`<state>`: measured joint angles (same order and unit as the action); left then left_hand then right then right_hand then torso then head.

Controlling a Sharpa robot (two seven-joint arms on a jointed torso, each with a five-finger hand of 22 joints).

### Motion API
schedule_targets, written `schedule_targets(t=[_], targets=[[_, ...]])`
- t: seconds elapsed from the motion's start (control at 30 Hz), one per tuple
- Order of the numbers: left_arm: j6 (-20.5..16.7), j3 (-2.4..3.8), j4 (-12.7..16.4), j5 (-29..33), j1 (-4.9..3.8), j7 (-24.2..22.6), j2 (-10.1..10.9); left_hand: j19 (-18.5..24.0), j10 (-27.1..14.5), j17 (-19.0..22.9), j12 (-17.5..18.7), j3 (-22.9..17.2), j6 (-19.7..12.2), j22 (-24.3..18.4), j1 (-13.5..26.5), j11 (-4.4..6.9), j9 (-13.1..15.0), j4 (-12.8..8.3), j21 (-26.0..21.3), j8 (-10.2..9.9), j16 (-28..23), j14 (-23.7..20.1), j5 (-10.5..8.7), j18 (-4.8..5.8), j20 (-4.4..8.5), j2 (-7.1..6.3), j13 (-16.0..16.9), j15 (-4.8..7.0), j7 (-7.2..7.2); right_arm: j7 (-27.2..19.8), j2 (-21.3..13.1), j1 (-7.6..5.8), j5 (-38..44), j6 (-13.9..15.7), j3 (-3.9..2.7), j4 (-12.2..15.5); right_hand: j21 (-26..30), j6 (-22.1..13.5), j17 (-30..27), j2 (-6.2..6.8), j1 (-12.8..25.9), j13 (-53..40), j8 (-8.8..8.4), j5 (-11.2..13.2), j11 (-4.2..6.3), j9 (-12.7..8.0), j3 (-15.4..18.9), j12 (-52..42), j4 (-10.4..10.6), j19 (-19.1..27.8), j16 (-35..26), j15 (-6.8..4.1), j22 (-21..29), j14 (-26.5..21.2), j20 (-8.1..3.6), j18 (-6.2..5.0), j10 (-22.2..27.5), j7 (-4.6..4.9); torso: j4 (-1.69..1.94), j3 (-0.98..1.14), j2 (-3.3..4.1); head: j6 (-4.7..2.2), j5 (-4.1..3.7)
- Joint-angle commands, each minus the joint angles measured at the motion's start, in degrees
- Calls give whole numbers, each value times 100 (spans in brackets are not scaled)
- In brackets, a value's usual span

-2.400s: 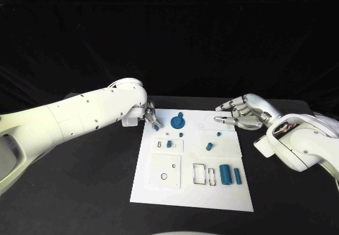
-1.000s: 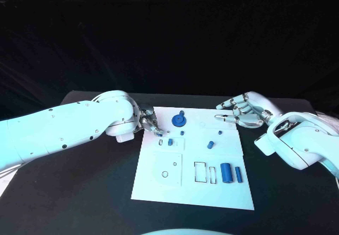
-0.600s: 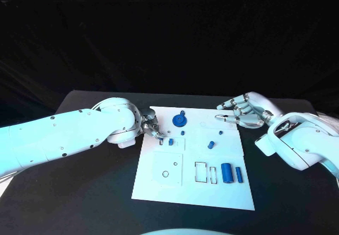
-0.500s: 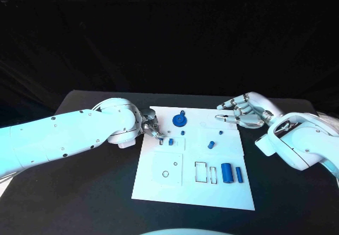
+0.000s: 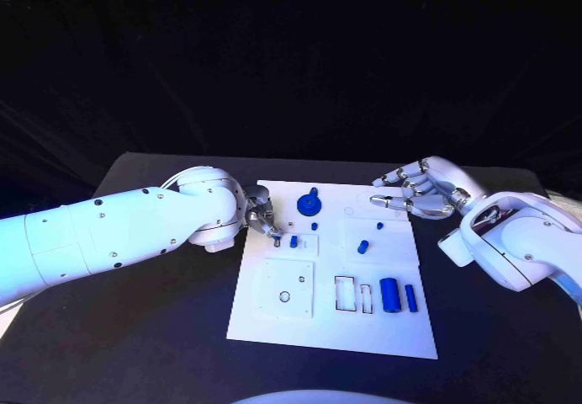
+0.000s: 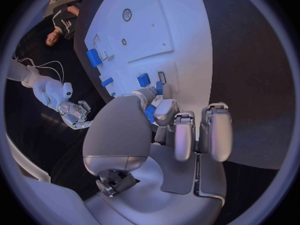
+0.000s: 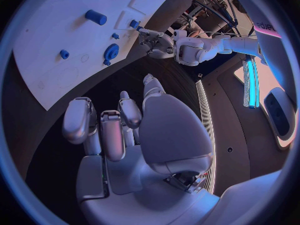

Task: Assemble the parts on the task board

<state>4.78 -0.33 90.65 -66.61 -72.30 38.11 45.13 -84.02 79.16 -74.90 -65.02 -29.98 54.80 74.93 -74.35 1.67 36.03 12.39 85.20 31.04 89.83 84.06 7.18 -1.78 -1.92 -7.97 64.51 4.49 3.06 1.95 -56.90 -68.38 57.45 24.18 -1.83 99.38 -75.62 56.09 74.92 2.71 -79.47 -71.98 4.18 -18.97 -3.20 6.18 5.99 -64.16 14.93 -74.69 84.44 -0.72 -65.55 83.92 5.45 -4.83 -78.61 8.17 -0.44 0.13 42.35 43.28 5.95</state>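
The white task board [image 5: 364,337] lies mid-table. My left hand [image 5: 257,217] is at its left edge, fingertips down at the pair of small slots. It pinches a small blue part [image 6: 159,88] between thumb and a finger, right beside an empty slot outline [image 6: 162,77] and a blue part standing in the neighbouring slot [image 5: 293,241]. My right hand [image 5: 419,195] hovers over the board's far right corner, fingers loosely curled and apart, holding nothing. A round blue part [image 5: 308,203] sits at the far middle of the board.
Two blue cylinders [image 5: 389,295] lie near the board's right edge beside two rectangular slot outlines [image 5: 343,292]. Small blue pieces [image 5: 362,247] dot the board's centre. A raised plate with a round hole [image 5: 284,296] sits near left. Black table surrounds the board.
My left hand has slid along the board's left edge toward me, from beside the round blue part down to the small slots. The right hand has stayed put.
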Motion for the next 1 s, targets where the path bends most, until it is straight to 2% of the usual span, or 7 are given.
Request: schedule_targets(t=[0.03,0.23,0.47,1.0], targets=[[310,1,2,-78,5,58,-20,-337,38,-1510,-33,-765,-1,1115,-47,-9,7,-729,24,33,17,594,13,42,32,-12,4,7,-41,-29,8,5,19,-67,0,1,18,42,543,-25,15,1,5,-20,2,1,28,-6,-1,9,-35,-24,2,395,-10,-45,40,-1,2,-3,-4,-1,-7],[377,1,-19,-80,7,142,-55,-337,38,-1510,-33,-765,-1,1115,-47,-9,7,-729,24,33,17,594,13,42,32,-12,4,7,-41,-31,10,7,19,-68,1,0,18,42,543,-25,15,1,5,-20,2,1,28,-6,-1,9,-35,-24,2,395,-10,-45,40,-1,7,-2,-4,-2,-19],[374,-1,-25,-129,22,224,-69,-337,39,-1510,-35,-777,1,1115,-42,-8,8,-735,24,36,17,594,14,42,33,-19,7,7,-41,-31,17,9,17,-72,1,-4,18,42,543,-25,15,1,5,-20,2,1,28,-6,-1,9,-35,-24,2,395,-10,-45,40,-1,-4,-3,-1,6,-37],[439,-2,-42,-146,36,291,-95,-335,43,-1510,-42,-796,5,1112,-33,-7,11,-739,19,41,17,594,14,41,32,-24,14,7,-41,-32,22,15,15,-75,2,-2,18,42,543,-25,15,1,5,-20,2,1,28,-6,-1,9,-35,-24,2,395,-10,-45,40,-1,-3,1,-3,36,-21]])
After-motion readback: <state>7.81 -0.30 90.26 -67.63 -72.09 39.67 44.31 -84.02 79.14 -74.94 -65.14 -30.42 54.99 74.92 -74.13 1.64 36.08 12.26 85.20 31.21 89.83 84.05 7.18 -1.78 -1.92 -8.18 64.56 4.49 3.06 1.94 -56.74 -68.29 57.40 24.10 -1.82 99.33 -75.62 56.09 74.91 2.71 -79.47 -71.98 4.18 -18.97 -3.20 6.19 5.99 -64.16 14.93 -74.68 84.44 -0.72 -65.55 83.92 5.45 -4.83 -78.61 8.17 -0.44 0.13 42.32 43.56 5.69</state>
